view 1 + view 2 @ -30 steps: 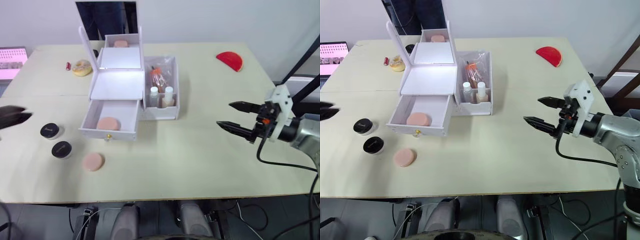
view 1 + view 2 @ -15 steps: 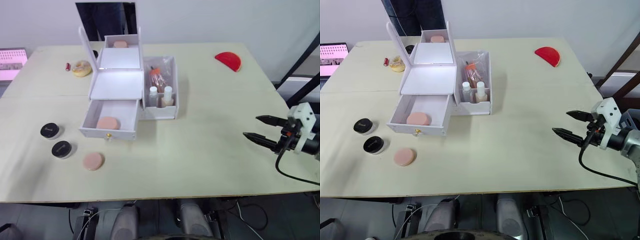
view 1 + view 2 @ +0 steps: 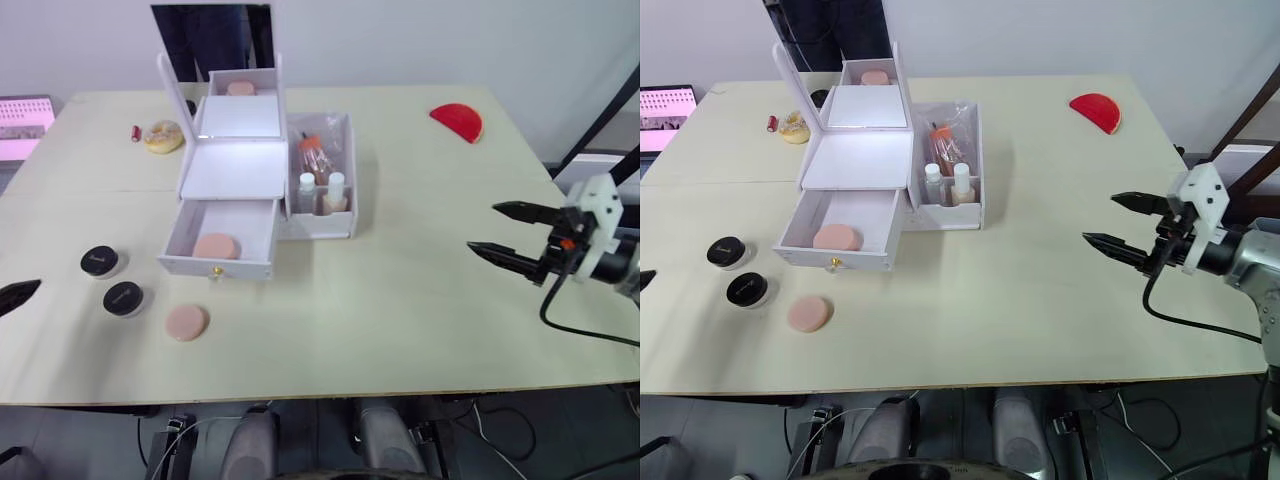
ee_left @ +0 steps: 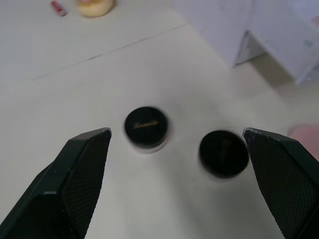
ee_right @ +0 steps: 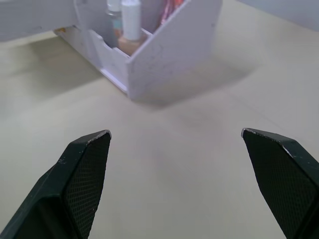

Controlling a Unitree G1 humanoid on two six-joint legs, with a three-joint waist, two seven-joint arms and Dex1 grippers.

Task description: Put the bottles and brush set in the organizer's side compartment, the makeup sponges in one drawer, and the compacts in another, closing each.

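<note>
Bottles (image 3: 944,183) and the brush set (image 3: 946,143) are standing in the side compartment of the white organizer (image 3: 858,160). One makeup sponge (image 3: 837,238) is lying in the open drawer (image 3: 841,232), another sponge (image 3: 808,314) on the table (image 3: 1040,300) just in front. Two black compacts (image 4: 145,126) (image 4: 224,153) are sitting ahead of the left hand (image 4: 179,164), fingers spread and empty. Right hand (image 3: 1120,222) is hovering well to the organizer's right, fingers apart, holding nothing.

- Looks like a lab or test room, probably: plain pale table (image 3: 420,300) under the right gripper (image 3: 500,232), bare grey wall behind.
- Screen (image 3: 25,115) far across from that gripper; person's dark legs (image 3: 210,35) reflected in the organizer's mirror.
</note>
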